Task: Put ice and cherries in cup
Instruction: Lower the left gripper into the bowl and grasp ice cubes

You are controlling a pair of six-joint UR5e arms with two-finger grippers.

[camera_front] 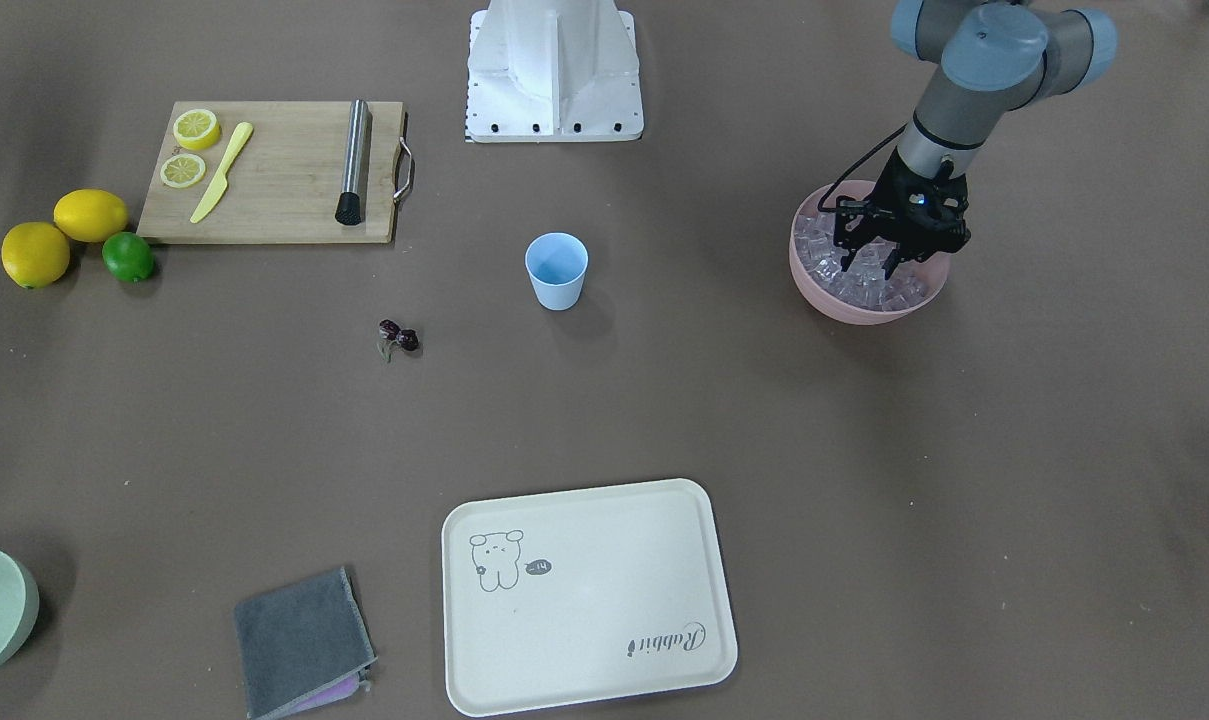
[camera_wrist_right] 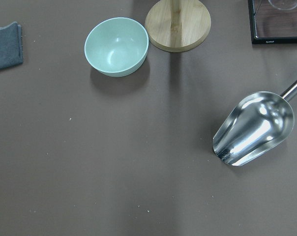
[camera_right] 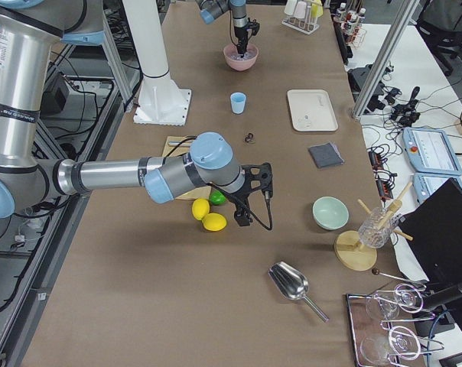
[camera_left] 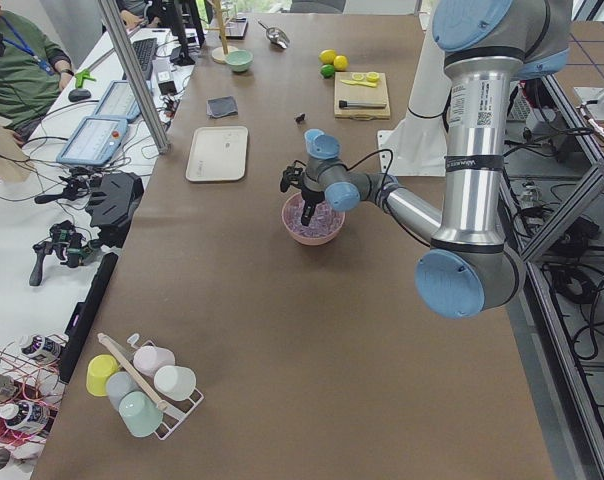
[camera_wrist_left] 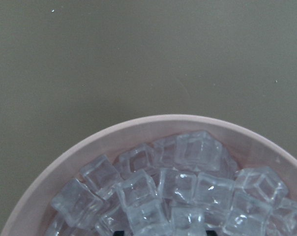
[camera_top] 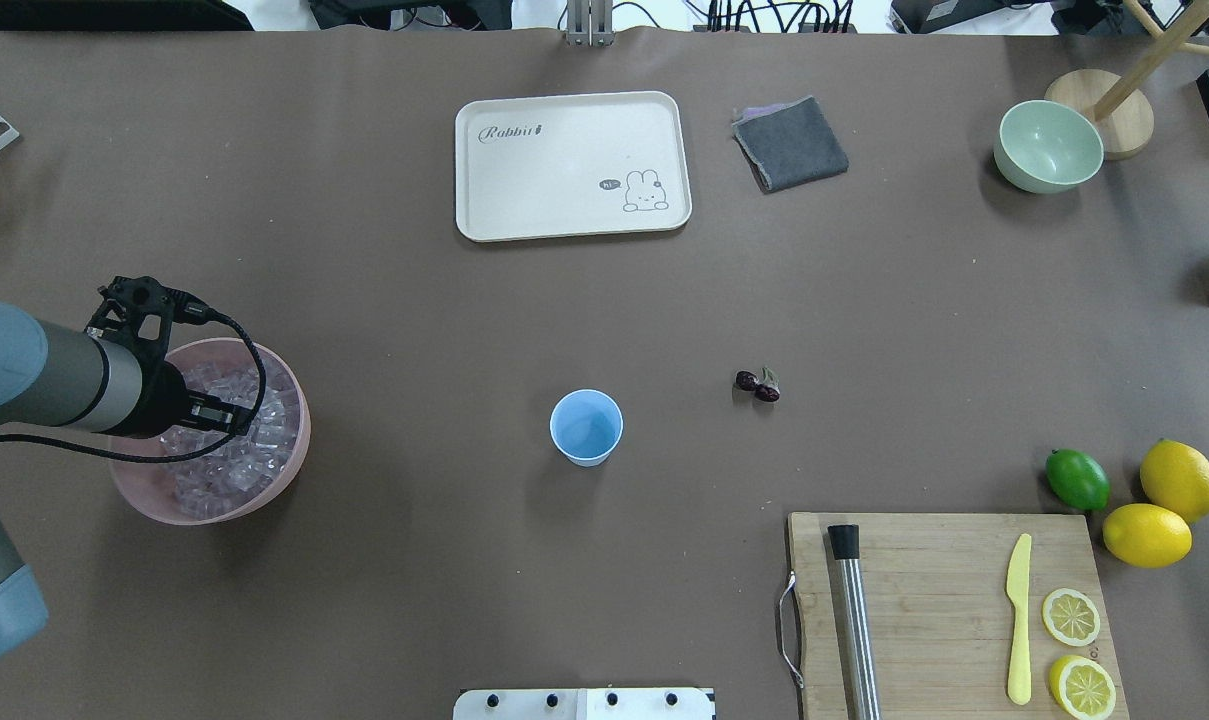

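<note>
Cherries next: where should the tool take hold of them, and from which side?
Come straight down and close on the cherries themselves, across the pair's narrow width. They lie on the table side by side, touching; the stems are thin and flat, likely too slight to pinch.

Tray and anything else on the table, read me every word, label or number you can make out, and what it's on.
"Rabbit": script lettering printed on the cream tray.
Dark speech bubble printed on that tray: too small to read.
Printed label on the left arm: too small to read.
</note>
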